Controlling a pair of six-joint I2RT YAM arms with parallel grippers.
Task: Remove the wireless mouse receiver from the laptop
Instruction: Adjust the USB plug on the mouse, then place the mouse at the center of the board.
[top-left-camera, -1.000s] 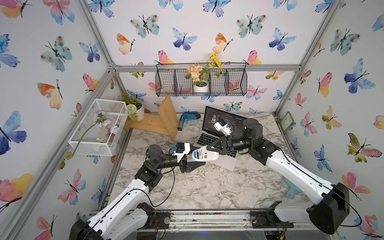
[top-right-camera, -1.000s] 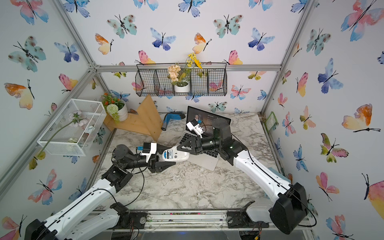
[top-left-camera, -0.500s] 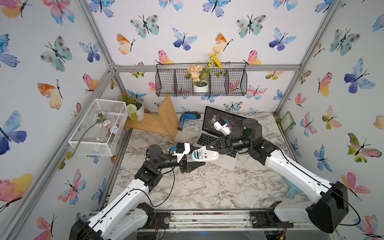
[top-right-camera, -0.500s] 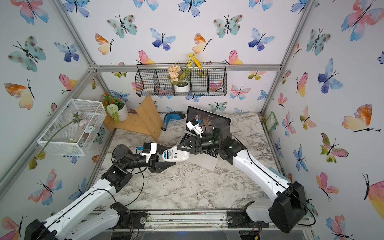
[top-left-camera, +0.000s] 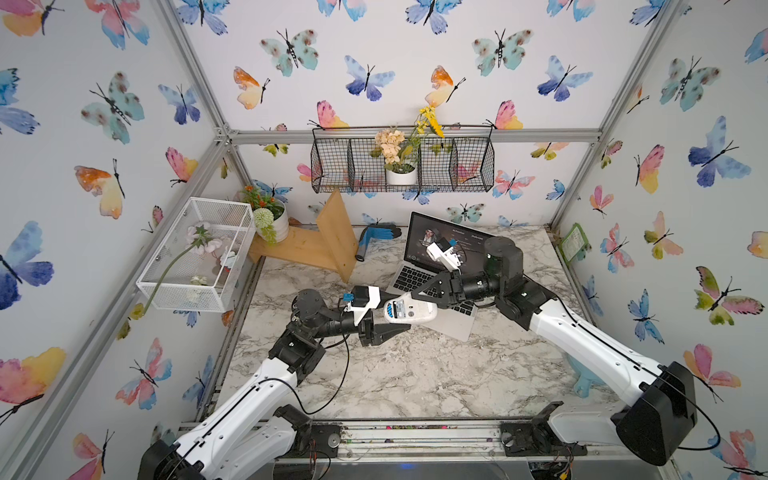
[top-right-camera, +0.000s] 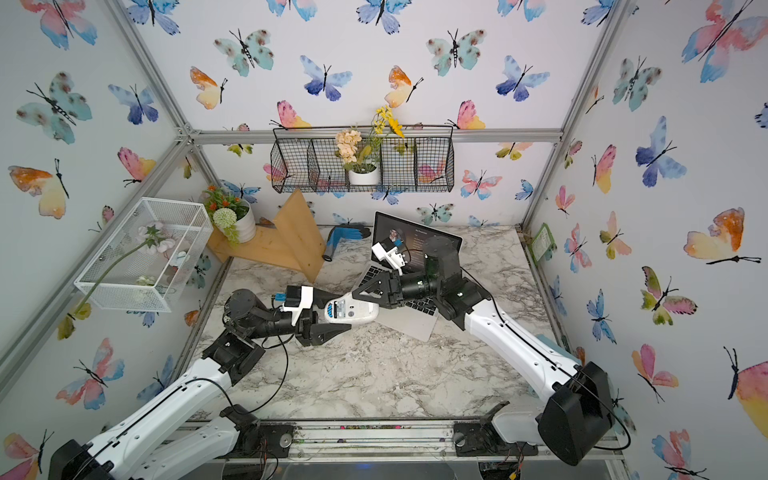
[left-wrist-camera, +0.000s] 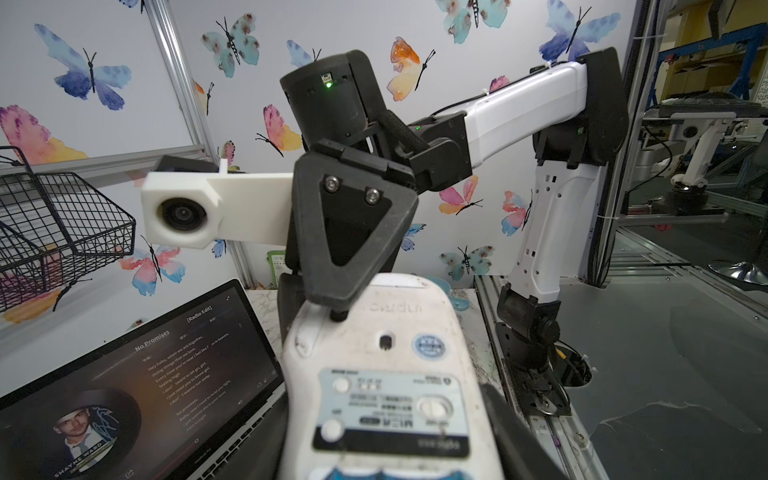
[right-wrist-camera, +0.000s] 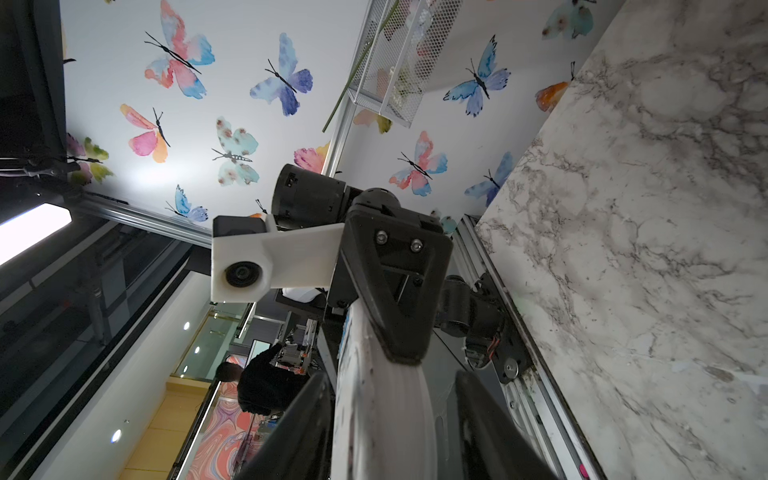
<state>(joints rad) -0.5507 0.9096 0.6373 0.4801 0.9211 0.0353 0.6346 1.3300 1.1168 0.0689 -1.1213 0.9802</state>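
A white mouse (top-left-camera: 409, 309) hangs underside up above the marble table, just in front of the laptop (top-left-camera: 440, 328). My left gripper (top-left-camera: 397, 313) is shut on its labelled end (left-wrist-camera: 386, 374). My right gripper (top-left-camera: 419, 299) reaches over the other end of the mouse (right-wrist-camera: 386, 395), open: one finger (right-wrist-camera: 478, 415) stands clear of it. A small dark stub (left-wrist-camera: 338, 314) sits on the mouse's underside under the right gripper's finger. I cannot tell whether it is the receiver. The laptop's screen (left-wrist-camera: 137, 386) shows a portrait and text.
A wooden stand (top-left-camera: 320, 245) with a flower pot (top-left-camera: 272, 220) is at the back left, with a blue-handled tool (top-left-camera: 374, 237) beside it. A white wire basket (top-left-camera: 195, 253) hangs on the left wall and a black one (top-left-camera: 403, 166) on the back wall.
The right wrist has shifted very slightly at the mouse's end. The left arm still holds the mouse in the same place.
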